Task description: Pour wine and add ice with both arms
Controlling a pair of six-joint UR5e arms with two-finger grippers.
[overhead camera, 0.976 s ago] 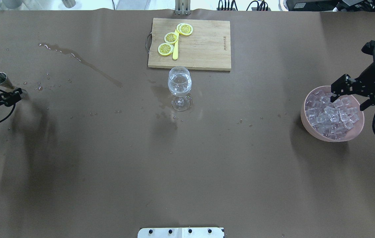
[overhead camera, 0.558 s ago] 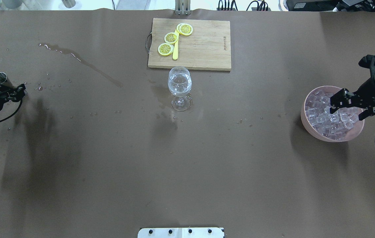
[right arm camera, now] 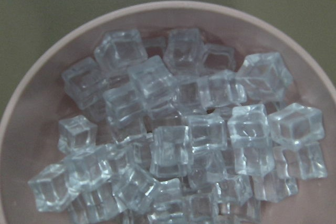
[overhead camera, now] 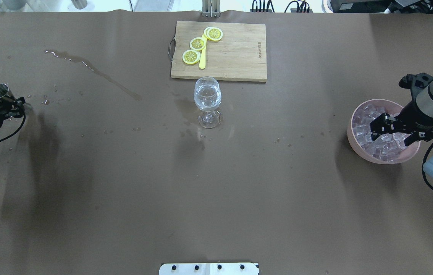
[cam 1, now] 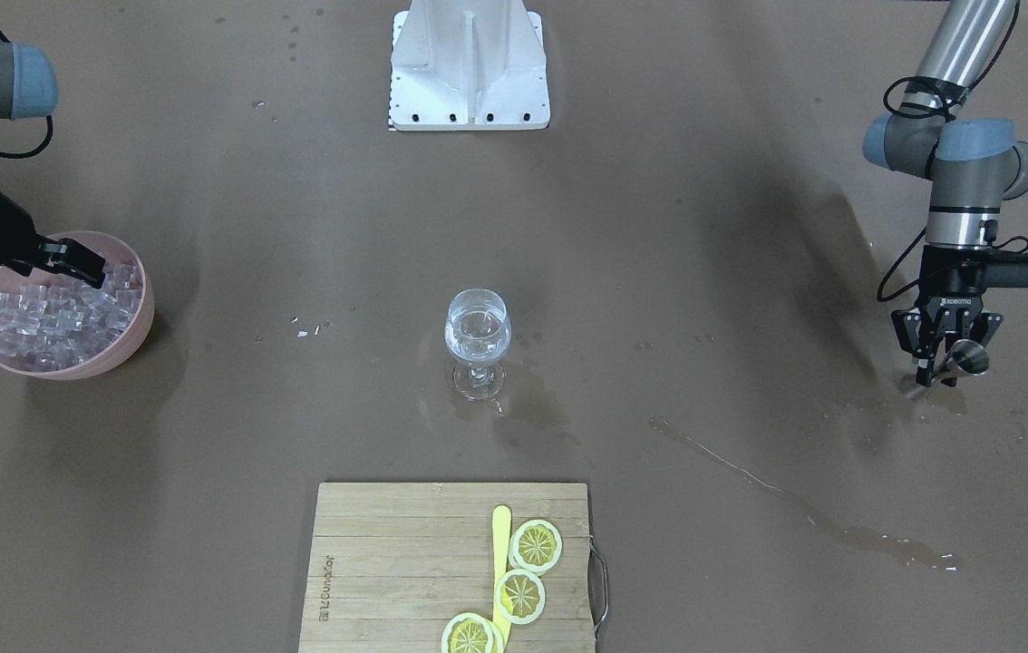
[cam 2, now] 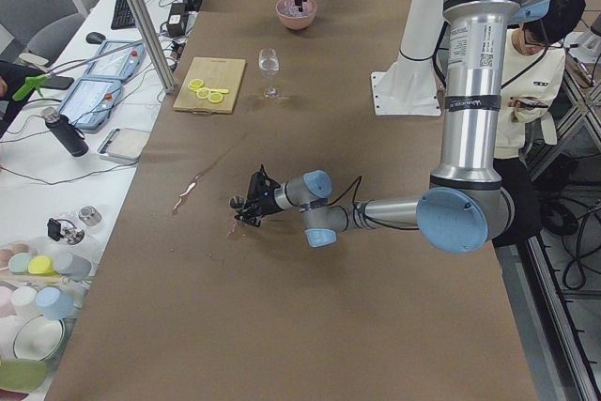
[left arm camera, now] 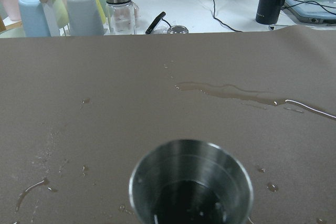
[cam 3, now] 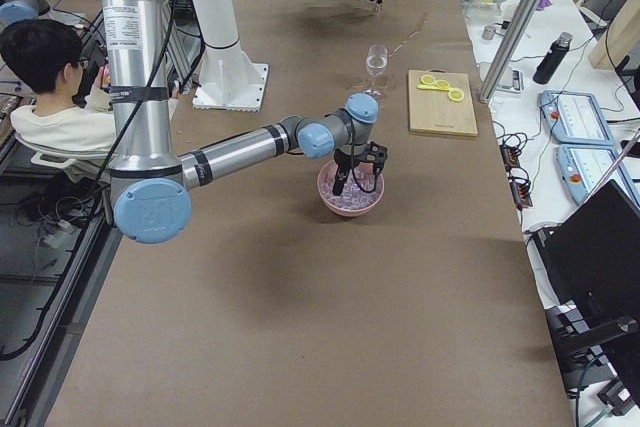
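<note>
Brown table (overhead camera: 125,191), a darker wet streak (overhead camera: 98,72) at ten o'clock. Pale wood-grain board (overhead camera: 235,53) at twelve, yellow lemon slices (overhead camera: 191,56) on it. Pink bowl (overhead camera: 355,148) at three, clear glassy ice (right arm camera: 168,150). Silver cup (left arm camera: 189,163) at nine.

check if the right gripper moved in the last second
Yes. In the overhead view the right gripper shifted from the far rim of the pink bowl toward the robot and slightly to the view's left, now open over the ice.
</note>
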